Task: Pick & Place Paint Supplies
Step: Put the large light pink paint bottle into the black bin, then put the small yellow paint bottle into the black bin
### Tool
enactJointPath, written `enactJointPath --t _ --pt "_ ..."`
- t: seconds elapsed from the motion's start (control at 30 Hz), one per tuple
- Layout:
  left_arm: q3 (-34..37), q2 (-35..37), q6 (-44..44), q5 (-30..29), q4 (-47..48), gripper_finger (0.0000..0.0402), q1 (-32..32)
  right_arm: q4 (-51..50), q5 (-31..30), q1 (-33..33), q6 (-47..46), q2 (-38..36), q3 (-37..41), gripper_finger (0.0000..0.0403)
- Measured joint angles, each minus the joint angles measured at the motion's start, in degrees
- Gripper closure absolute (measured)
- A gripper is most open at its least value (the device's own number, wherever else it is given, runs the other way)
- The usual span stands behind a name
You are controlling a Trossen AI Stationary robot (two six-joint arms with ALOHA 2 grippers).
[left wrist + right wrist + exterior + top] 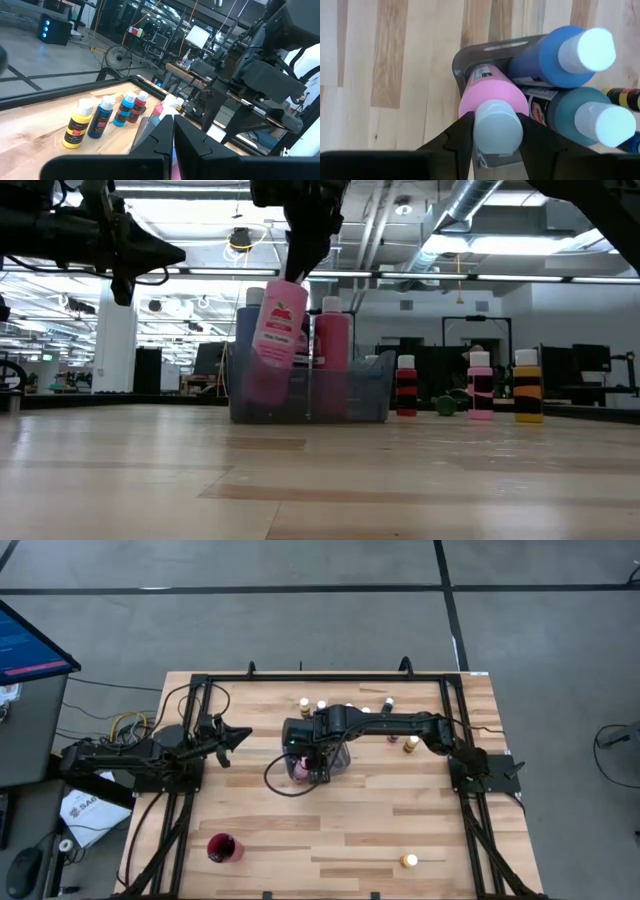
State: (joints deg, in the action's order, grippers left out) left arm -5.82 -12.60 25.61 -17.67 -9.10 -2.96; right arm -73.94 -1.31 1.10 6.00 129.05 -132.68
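Note:
My right gripper [496, 131] is over the grey tray [340, 762] at mid-table, part open around a pink paint bottle [275, 320]. That bottle tilts into the tray's corner [470, 55], beside a blue bottle [555, 55] and a teal one [575, 110] standing in the tray. My left gripper [238, 735] hovers shut to the tray's left, touching nothing. Loose bottles stand upright on the table: four [304, 703] behind the tray, others [411, 744] to its right, one [409, 860] near the front edge. No paintbrushes show. My right gripper has the pink bottle's pale cap [496, 125] between its two fingers [457, 137], coming from above and pointing down. The bottle is tilted below the fingers, its lower part [262, 365] inside the tray. Whether its base touches the tray floor cannot be told.
A red cup [224, 848] stands near the table's front left. Black frame rails [190, 740] run along the left and right sides of the table. Bare wood [330, 830] lies between the tray and the front edge.

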Motion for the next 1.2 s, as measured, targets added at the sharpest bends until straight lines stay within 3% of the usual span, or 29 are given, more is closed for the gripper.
enactJointPath --t 0.37,0.87,1.2 --pt "0.0 0.0 0.4 1.9 0.0 0.0398 0.0 4.5 0.0 0.0 0.0 0.3 -0.1 0.0257" --pt "0.0 0.0 0.3 2.6 -0.1 0.0398 0.0 0.5 -0.2 -0.5 -0.9 -3.0 0.1 0.0242" --pt "0.0 -0.5 0.3 2.6 -1.3 0.0398 0.0 -3.9 -6.3 -6.1 -4.5 -9.5 -0.1 0.0256"
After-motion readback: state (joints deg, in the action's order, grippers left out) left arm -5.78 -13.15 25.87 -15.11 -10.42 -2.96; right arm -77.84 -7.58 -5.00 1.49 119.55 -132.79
